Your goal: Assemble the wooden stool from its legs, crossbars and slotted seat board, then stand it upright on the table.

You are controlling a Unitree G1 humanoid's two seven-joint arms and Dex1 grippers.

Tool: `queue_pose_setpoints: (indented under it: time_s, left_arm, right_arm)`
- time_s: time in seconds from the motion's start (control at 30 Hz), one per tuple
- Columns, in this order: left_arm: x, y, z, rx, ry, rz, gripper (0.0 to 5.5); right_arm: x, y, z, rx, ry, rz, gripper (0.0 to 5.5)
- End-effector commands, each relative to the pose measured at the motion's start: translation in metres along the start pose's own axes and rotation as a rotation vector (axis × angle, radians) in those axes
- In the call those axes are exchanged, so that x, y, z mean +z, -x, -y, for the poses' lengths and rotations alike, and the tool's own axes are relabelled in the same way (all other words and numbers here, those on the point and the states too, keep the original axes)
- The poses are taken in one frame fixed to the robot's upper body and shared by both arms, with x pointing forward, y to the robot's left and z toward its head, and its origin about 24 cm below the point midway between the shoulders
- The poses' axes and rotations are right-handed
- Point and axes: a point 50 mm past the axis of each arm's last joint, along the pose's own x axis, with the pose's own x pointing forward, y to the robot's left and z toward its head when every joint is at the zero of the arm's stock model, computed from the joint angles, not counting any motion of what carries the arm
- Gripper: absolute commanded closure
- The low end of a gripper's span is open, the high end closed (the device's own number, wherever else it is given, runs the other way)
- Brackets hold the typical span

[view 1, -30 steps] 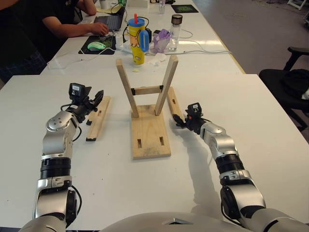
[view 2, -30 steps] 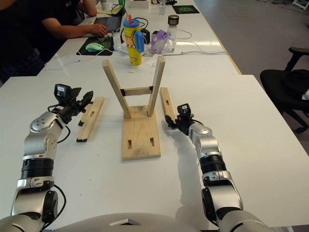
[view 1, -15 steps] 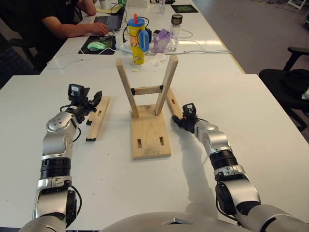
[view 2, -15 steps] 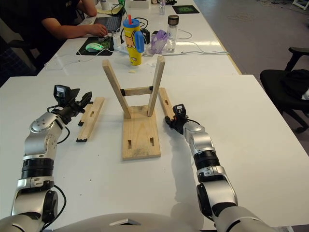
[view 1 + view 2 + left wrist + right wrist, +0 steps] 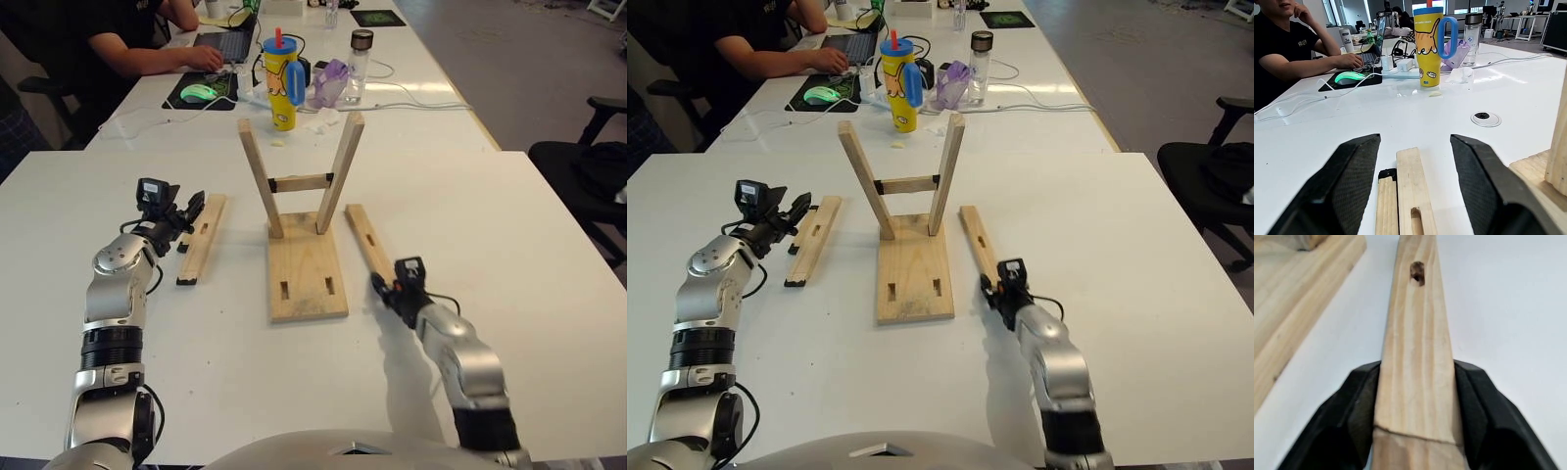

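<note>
The right gripper (image 5: 384, 287) is closed to a narrow gap around the near end of a loose leg (image 5: 367, 238). In the right wrist view its fingers (image 5: 1359, 401) press against both long sides of that leg (image 5: 1415, 333), whose peg hole faces up farther along. The leg lies flat on the white surface (image 5: 509, 225) at 3 o'clock from the seat board (image 5: 307, 274), just beside it but not touching, with its far end angled slightly toward the board.

The left gripper (image 5: 191, 211) is about half open and holds nothing. It sits at the 12 o'clock end of a second loose leg (image 5: 203, 235), which lies flat at 9 o'clock from the seat board, well apart from it. In the left wrist view the fingers (image 5: 1352, 171) frame this leg (image 5: 1413, 196) with clear space on each side. A black-capped strip (image 5: 1385, 196) lies against the leg's side; the gripper does not touch the surface.

The seat board lies flat with two empty slots at its 6 o'clock end. At its 12 o'clock end two legs (image 5: 339, 171) stand up, leaning outward and joined by a crossbar (image 5: 299, 182).
</note>
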Motion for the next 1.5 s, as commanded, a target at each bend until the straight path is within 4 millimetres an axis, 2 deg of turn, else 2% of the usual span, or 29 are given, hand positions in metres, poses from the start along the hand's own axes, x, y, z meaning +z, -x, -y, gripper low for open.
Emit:
queue_pose_setpoints:
  time_s: [0.03, 0.07, 0.23, 0.37, 0.53, 0.6, 0.73, 0.83, 0.93, 1.07, 1.17, 1.4, 1.5]
  left_arm:
    - [-0.002, 0.011, -0.011, 0.038, -0.015, -0.013, 2.81]
    - [-0.001, 0.012, -0.013, 0.051, -0.018, -0.008, 2.81]
    - [0.005, 0.012, -0.025, 0.109, 0.011, 0.017, 2.81]
    - [0.003, 0.013, -0.033, 0.135, 0.034, 0.006, 2.81]
    - [-0.012, 0.015, -0.048, 0.173, 0.037, -0.110, 2.81]
    - [-0.021, 0.012, -0.047, 0.129, 0.024, -0.175, 2.81]
    - [-0.036, -0.001, -0.041, -0.010, 0.013, -0.289, 2.81]
    - [-0.043, -0.005, -0.045, -0.063, 0.016, -0.360, 2.81]
    - [-0.047, -0.005, -0.052, -0.048, 0.008, -0.400, 2.81]
    - [-0.040, -0.006, -0.060, -0.021, 0.063, -0.352, 2.81]
    - [-0.044, -0.002, -0.064, -0.012, 0.067, -0.375, 2.81]
    - [-0.057, -0.001, -0.054, -0.076, 0.033, -0.449, 2.81]
    - [-0.061, 0.001, -0.053, -0.079, 0.048, -0.472, 2.81]
  right_arm:
    - [-0.007, 0.019, 0.004, -0.047, -0.006, -0.063, 3.46]
    - [-0.004, 0.020, 0.003, -0.049, -0.016, -0.046, 3.09]
    - [0.013, 0.018, -0.002, -0.049, -0.062, 0.103, 2.31]
    - [0.028, 0.015, -0.004, -0.041, -0.036, 0.198, 1.69]
    - [0.070, 0.017, 0.006, -0.126, 0.043, 0.455, 1.69]
    - [0.076, 0.016, 0.007, -0.145, 0.036, 0.499, 1.69]
    - [0.078, 0.008, 0.007, -0.154, 0.034, 0.509, 1.69]
    - [0.081, 0.001, 0.003, -0.127, 0.034, 0.510, 1.69]
    - [0.084, -0.002, -0.002, -0.098, 0.051, 0.517, 1.69]
    - [0.077, -0.005, -0.005, -0.084, 0.053, 0.492, 1.69]
    - [0.075, -0.006, -0.006, -0.079, 0.053, 0.484, 1.69]
    - [0.076, -0.010, -0.006, -0.078, 0.060, 0.475, 1.69]
    - [0.069, -0.014, -0.005, -0.081, 0.066, 0.431, 1.69]
